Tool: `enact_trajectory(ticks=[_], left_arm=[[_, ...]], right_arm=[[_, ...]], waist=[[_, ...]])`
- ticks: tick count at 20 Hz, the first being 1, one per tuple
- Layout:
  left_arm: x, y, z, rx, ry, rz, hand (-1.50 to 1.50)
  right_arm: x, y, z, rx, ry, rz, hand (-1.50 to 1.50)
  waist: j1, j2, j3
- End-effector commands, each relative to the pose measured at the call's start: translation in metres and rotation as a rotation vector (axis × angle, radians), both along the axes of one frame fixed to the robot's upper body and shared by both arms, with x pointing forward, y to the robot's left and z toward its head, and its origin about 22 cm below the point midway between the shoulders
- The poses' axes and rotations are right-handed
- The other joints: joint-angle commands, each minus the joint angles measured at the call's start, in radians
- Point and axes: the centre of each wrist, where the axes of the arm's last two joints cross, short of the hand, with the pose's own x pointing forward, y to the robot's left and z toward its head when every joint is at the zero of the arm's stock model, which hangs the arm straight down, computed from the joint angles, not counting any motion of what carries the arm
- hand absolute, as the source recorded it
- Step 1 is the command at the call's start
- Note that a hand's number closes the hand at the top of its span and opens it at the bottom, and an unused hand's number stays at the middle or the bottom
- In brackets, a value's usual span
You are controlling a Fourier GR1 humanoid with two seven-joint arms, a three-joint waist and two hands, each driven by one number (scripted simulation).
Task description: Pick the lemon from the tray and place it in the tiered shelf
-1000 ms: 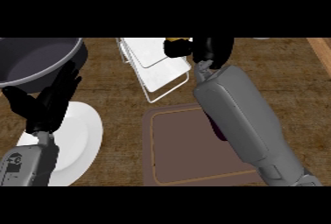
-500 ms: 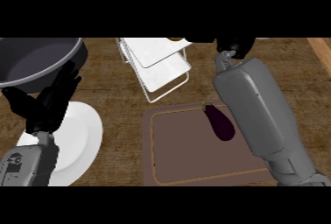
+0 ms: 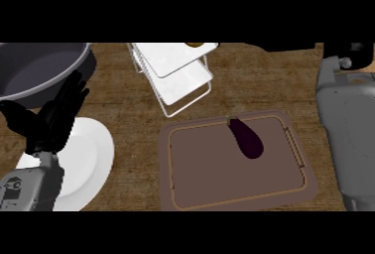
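The lemon (image 3: 195,44) shows only as a small yellow sliver at 12 o'clock, lying on the upper tier of the white wire tiered shelf (image 3: 179,79), cut off by the view's top edge. The shelf stands on the wooden counter (image 3: 278,79), its lower tier reaching down towards the centre. Just below it, between 4 and 5 o'clock, lies the brown tray (image 3: 219,173), close to the shelf's lower corner but apart from it. On the tray's upper right part rests a dark purple eggplant (image 3: 247,140), stem end pointing to 12 o'clock. At 3 o'clock the grey right forearm (image 3: 348,139) runs up the edge of the view past the tray's right rim, and the black right hand (image 3: 351,49) sits at 2 o'clock, well to the right of the shelf; whether it is open or closed cannot be told. At 9 o'clock the left hand (image 3: 47,131) rests with its fingers (image 3: 70,96) straight and open, holding nothing, above a white plate (image 3: 92,163) at 8 o'clock and in front of a dark pot (image 3: 36,69) at 10 o'clock.
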Motion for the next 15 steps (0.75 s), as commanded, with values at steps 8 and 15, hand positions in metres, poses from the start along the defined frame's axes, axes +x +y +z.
enact_trajectory(ticks=[8,15], left_arm=[[0.008,0.005,0.000,-0.008,-0.006,0.005,0.00],[0.005,0.008,0.009,0.007,-0.019,0.003,0.00]], right_arm=[[-0.099,-0.104,0.011,0.008,-0.046,0.191,-1.50],[-0.125,-0.109,-0.017,-0.085,-0.083,0.250,-1.50]], waist=[[-0.013,0.001,0.000],[0.008,0.004,0.000]])
